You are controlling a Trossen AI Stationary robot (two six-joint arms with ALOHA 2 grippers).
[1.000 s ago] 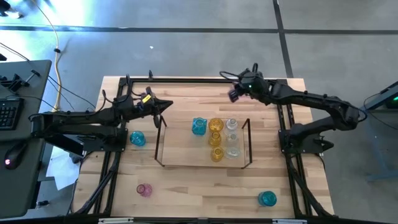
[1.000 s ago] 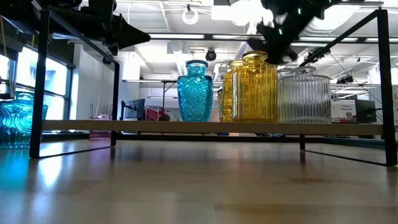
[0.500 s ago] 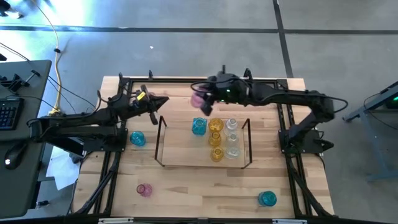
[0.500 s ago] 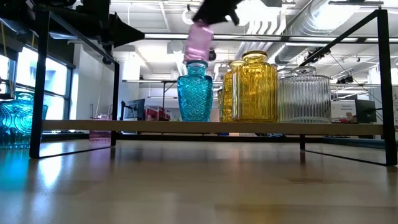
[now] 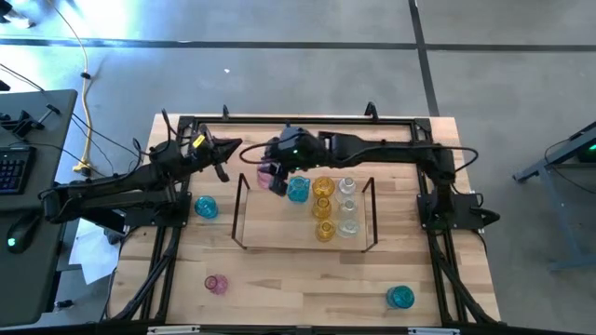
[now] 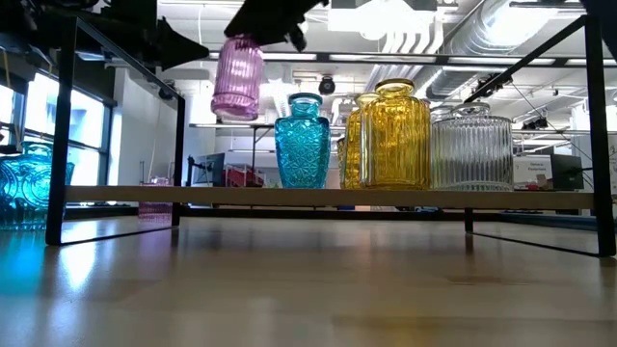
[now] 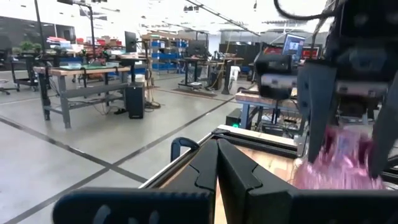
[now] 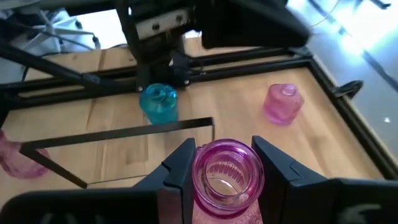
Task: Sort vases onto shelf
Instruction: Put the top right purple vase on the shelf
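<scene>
My right gripper reaches in from the far right and is shut on a pink ribbed vase, held in the air above the left end of the shelf. On the shelf stand a teal vase, several yellow vases and clear vases. Resting on the table are a teal vase, a pink vase and another teal vase. My left gripper is shut and empty, hovering just left of the pink vase. My right gripper pinches the pink vase at its neck, just under the open mouth, one finger on each outer side. The fingers come in at a slant, pointing left and down. The vase hangs upright below them, lifted clear of the shelf and table.
A black metal frame borders the table and its posts stand near both arms. The shelf's dark wire end frames rise at each end. The shelf's left half holds a teal vase. A desk with a keyboard sits beyond the left edge.
My right gripper has swept from the table's far right corner toward the left along the far edge, carrying the pink vase, and has come over the shelf's left end. My left gripper has drawn back slightly toward the far left, staying shut.
</scene>
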